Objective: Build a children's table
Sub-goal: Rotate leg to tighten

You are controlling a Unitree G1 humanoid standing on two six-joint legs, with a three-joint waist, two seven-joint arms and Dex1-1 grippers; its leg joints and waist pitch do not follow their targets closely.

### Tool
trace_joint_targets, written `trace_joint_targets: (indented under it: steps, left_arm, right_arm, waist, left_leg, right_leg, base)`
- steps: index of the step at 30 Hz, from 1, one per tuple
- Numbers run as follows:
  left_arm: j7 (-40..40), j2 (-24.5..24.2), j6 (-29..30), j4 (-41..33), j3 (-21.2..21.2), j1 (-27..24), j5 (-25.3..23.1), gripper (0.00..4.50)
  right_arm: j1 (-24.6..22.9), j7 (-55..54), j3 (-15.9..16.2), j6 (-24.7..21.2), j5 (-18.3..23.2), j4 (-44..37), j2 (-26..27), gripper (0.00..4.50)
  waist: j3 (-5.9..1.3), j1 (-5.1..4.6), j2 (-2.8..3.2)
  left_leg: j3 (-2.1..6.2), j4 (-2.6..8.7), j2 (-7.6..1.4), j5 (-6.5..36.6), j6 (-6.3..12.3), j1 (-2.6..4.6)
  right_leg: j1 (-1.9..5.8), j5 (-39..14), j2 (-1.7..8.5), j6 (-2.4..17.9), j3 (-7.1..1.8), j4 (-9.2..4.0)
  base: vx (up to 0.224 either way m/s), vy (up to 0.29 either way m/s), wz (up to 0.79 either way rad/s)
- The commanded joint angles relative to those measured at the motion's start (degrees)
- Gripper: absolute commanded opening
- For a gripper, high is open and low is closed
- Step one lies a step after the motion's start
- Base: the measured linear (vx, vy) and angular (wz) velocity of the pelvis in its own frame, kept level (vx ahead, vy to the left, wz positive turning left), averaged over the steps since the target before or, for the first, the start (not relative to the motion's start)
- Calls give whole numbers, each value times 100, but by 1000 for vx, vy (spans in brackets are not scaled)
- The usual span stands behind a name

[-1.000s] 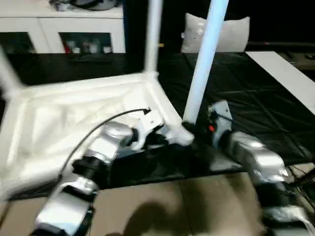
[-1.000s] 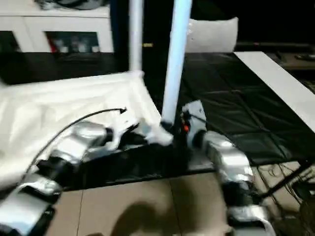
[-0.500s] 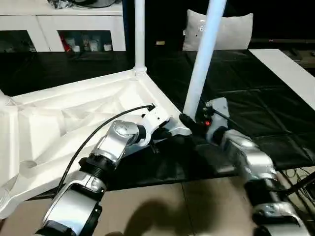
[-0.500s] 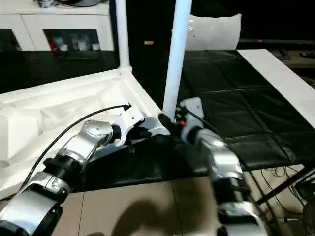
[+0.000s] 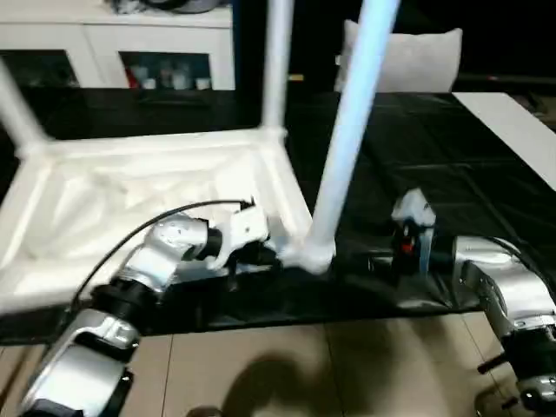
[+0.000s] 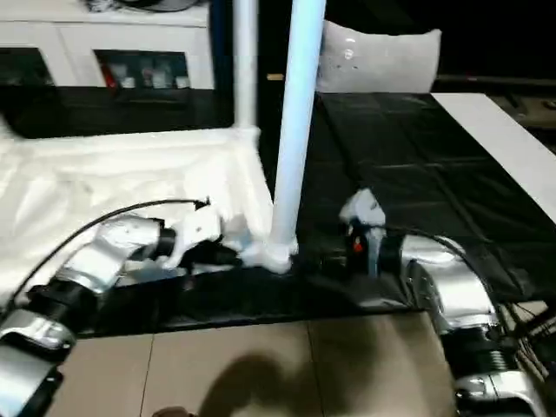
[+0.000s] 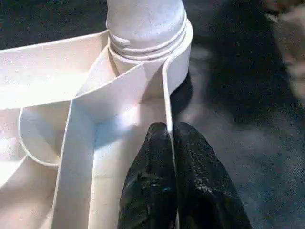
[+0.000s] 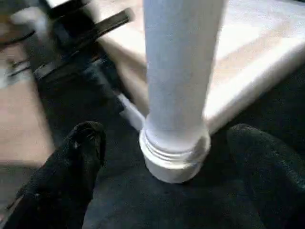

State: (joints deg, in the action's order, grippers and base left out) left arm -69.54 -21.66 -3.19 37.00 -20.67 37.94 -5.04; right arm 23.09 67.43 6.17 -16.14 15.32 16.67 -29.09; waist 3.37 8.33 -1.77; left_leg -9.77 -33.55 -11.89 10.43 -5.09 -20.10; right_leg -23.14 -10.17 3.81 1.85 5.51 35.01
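The white plastic table top (image 5: 130, 200) lies ribbed underside up on the black worktable covering (image 5: 452, 174). A smooth tapered leg (image 5: 347, 130) stands nearly upright in the near corner socket (image 7: 147, 38). The right end effector (image 8: 167, 157) is spread wide, short of the leg's base. The left end effector (image 7: 169, 138), pressed together, pinches the thin rim wall (image 7: 167, 95) just beside that socket.
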Motion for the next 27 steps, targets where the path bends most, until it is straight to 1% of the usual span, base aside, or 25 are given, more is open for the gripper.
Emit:
trace_joint_targets:
  steps: [1,2,3,4,5,7,8,9,10,12,14,17,19,20,21,22,23,24,25,26,27]
  left_arm:
    - [-334,38,-223,-204,-301,-15,-86,0]
    - [-495,29,-327,-234,-346,-27,-50,0]
    - [-648,14,-394,-266,-403,-33,-22,0]
    - [-744,9,-437,-300,-450,-29,-9,0]
    - [-794,11,-436,-327,-480,-20,-3,0]
    - [-852,16,-468,-328,-503,-2,9,0]
    - [-884,17,-503,-322,-511,6,10,0]
    - [-886,40,-515,-327,-515,13,7,0]
    - [-883,60,-520,-336,-511,11,12,0]
    - [-879,82,-515,-348,-502,2,24,0]
    - [-889,86,-518,-350,-498,-13,27,0]
    - [-855,59,-544,-303,-490,-22,10,0]
    - [-800,48,-558,-267,-475,-18,-4,0]
    - [-777,51,-554,-252,-465,-16,-12,0]
    - [-737,60,-506,-248,-441,-21,-9,0]
    - [-725,68,-479,-252,-430,-25,-1,0]
    - [-683,94,-382,-265,-391,-37,28,0]
    - [-653,121,-256,-306,-350,-61,76,0]
    - [-643,136,-187,-332,-328,-76,105,0]
    - [-553,175,6,-389,-272,-97,145,0]
    - [-418,219,226,-436,-213,-110,165,0]
  right_arm:
    - [59,203,100,39,-18,-72,-90,443]
    - [43,458,193,-43,54,-142,-138,443]
    - [19,716,299,-130,114,-225,-194,426]
    - [10,828,365,-149,126,-256,-203,415]
    - [9,884,390,-202,156,-258,-190,406]
    - [14,934,421,-209,181,-233,-174,403]
    - [17,949,438,-202,186,-213,-166,381]
    - [16,950,461,-178,178,-193,-144,369]
    - [14,959,471,-172,185,-183,-129,362]
    - [12,980,477,-180,201,-181,-118,349]
    - [10,1023,482,-209,216,-193,-119,325]
    - [-1,1074,479,-257,232,-217,-127,305]
    - [-10,1090,471,-307,252,-234,-128,275]
    - [-17,1098,473,-351,275,-248,-132,275]
    - [-32,1084,476,-432,315,-291,-113,271]
    - [-41,1072,479,-451,323,-307,-105,255]
    - [-73,1029,486,-518,345,-364,-77,255]
    - [-110,939,481,-587,354,-410,-36,242]
    - [-131,883,475,-625,354,-433,-13,229]
    - [-152,653,450,-641,292,-445,69,224]
    - [-164,376,410,-676,230,-452,175,216]
  waist:
    - [-401,1,-34]
    - [-396,11,-31]
    - [-394,35,-35]
    - [-400,55,-37]
    - [-399,60,-35]
    - [-404,93,-37]
    - [-401,98,-59]
    - [-401,109,-49]
    - [-402,111,-62]
    - [-404,110,-67]
    - [-407,113,-67]
    - [-411,116,-77]
    - [-416,117,-76]
    - [-417,118,-76]
    - [-413,120,-78]
    - [-415,126,-78]
    - [-413,130,-84]
    - [-414,124,-100]
    - [-414,126,-94]
    - [-411,116,-105]
    - [-410,114,-103]
  left_leg:
    - [-5,336,-186,897,362,43]
    - [-3,340,-188,932,340,46]
    - [-1,341,-183,1004,331,38]
    - [4,343,-190,980,338,22]
    - [7,348,-196,975,335,28]
    - [4,342,-194,1008,301,41]
    - [2,344,-191,1008,297,36]
    - [3,345,-186,1005,285,29]
    - [9,347,-190,987,268,26]
    - [11,348,-184,974,251,18]
    - [12,346,-181,962,246,17]
    - [11,343,-177,909,258,9]
    - [9,338,-177,879,270,6]
    - [12,339,-177,870,269,3]
    - [11,340,-179,870,270,9]
    - [8,337,-178,866,274,9]
    - [7,338,-179,870,274,10]
    - [4,339,-180,859,276,11]
    - [13,343,-182,852,252,2]
    - [8,346,-184,858,233,6]
    - [13,348,-181,856,229,9]
  right_leg:
    - [312,-1354,479,940,-336,-437]
    - [309,-1392,480,948,-335,-434]
    - [325,-1497,484,928,-327,-447]
    - [334,-1475,486,898,-333,-433]
    - [328,-1470,494,897,-334,-435]
    - [315,-1495,500,898,-332,-438]
    - [318,-1513,501,890,-332,-439]
    - [322,-1570,505,867,-328,-441]
    - [320,-1599,508,838,-324,-439]
    - [326,-1631,510,799,-324,-444]
    - [326,-1624,508,774,-322,-443]
    - [331,-1556,502,765,-322,-434]
    - [332,-1483,501,781,-320,-424]
    - [336,-1477,501,783,-318,-421]
    - [331,-1491,502,784,-316,-424]
    - [330,-1501,497,783,-316,-424]
    - [328,-1527,501,782,-314,-429]
    - [331,-1522,499,782,-315,-426]
    - [336,-1543,513,771,-314,-419]
    - [327,-1548,509,769,-317,-420]
    - [324,-1578,515,768,-314,-425]
  base:
    - [0,0,0]
    - [0,0,0]
    - [0,0,0]
    - [0,0,0]
    - [0,0,0]
    - [0,0,0]
    - [0,0,0]
    - [0,0,0]
    - [0,0,0]
    - [0,0,0]
    - [0,0,0]
    - [0,0,0]
    - [0,0,0]
    - [0,0,0]
    - [0,0,0]
    - [0,0,0]
    - [0,0,0]
    - [0,0,0]
    - [0,0,0]
    - [0,0,0]
    - [0,0,0]
